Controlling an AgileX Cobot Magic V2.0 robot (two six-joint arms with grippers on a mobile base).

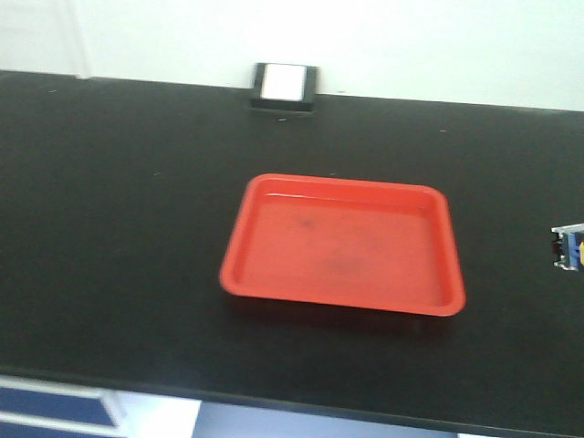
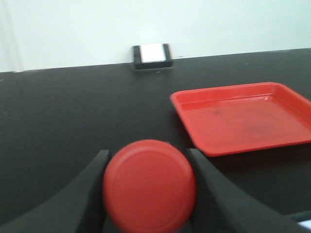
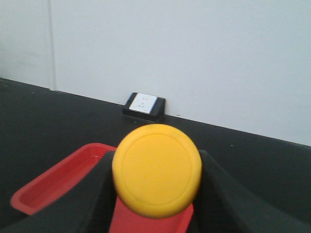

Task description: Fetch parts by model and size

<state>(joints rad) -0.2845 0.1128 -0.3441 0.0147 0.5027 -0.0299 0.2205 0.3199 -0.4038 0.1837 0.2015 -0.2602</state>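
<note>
- Slippage: left gripper [image 2: 148, 160] jaws pinch red-capped switch [image 2: 148, 189] beside tray [image 2: 228, 121]; could fall outside.
- Mistiming: right gripper [image 3: 156, 162] jaws hold yellow-capped switch [image 3: 156, 179] near tray; early release misses.

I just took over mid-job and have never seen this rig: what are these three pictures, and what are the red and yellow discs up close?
This is a two-armed robot. The front camera looks down on a black table with a red tray and a socket box by the wall. The other two cameras sit on the wrists. The left hand grips a red button; the right hand grips a yellow button. The discs are their caps, seen head-on.
</note>
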